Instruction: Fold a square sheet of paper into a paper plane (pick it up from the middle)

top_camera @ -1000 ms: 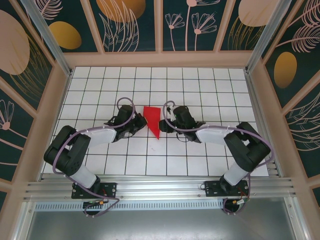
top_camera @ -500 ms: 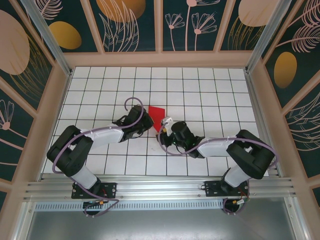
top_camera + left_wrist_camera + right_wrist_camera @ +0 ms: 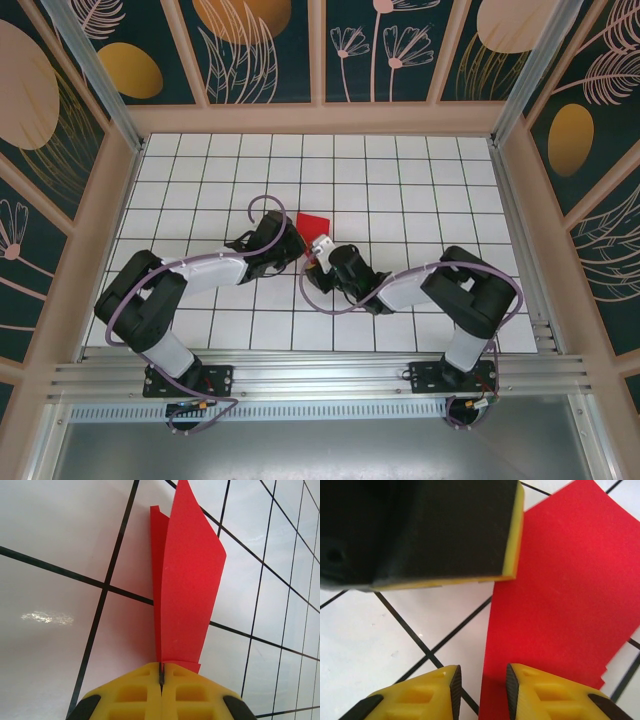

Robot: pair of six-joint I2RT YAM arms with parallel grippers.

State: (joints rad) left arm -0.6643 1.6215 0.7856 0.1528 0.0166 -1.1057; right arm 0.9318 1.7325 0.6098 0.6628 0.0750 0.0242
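Top external view: the paper plane (image 3: pixel 313 221) is seen near the middle of the white grid table (image 3: pixel 400 170), its near end covered by the two grippers, which are close together. In the left wrist view, the left gripper (image 3: pixel 161 672) is clenched on the paper's near tip, and the folded flaps stand up. The right gripper (image 3: pixel 482 682) is seen slightly parted above one edge of the paper, with nothing grasped.

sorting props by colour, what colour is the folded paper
Bright red folded paper, clearest in the left wrist view.
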